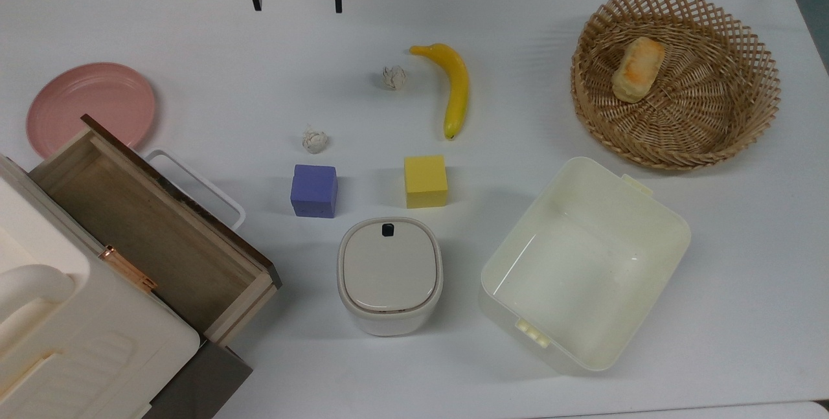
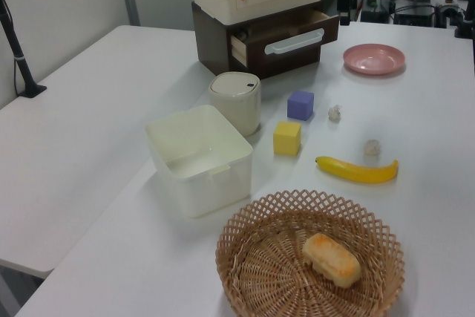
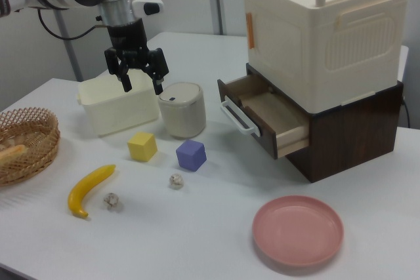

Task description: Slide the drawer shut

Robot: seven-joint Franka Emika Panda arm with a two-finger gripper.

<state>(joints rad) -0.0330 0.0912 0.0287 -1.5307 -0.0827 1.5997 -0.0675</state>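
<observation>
Drawer pulled out, nothing done yet: you have the whole push ahead of you.

Take the cream cabinet [image 3: 325, 37] as your landmark: the drawer [image 3: 266, 115] juts well out of the dark base beneath it, its light-wood box open and bare inside, its dark front panel and white loop handle [image 3: 235, 117] facing the table [image 3: 197, 227]. Your gripper [image 3: 139, 84] hangs in the air well apart from the cabinet, fingers spread and holding nothing, out beyond the lidded beige bin [image 3: 181, 109] in the right view and at the far table edge [image 1: 295, 4] in the top view. It touches nothing. By my judgement you must first bring it across to the drawer front, then press the panel straight in toward the cabinet until it sits flush. The purple cube [image 3: 191, 155] lies near the handle but apart from it, so mind it on your way in.
</observation>
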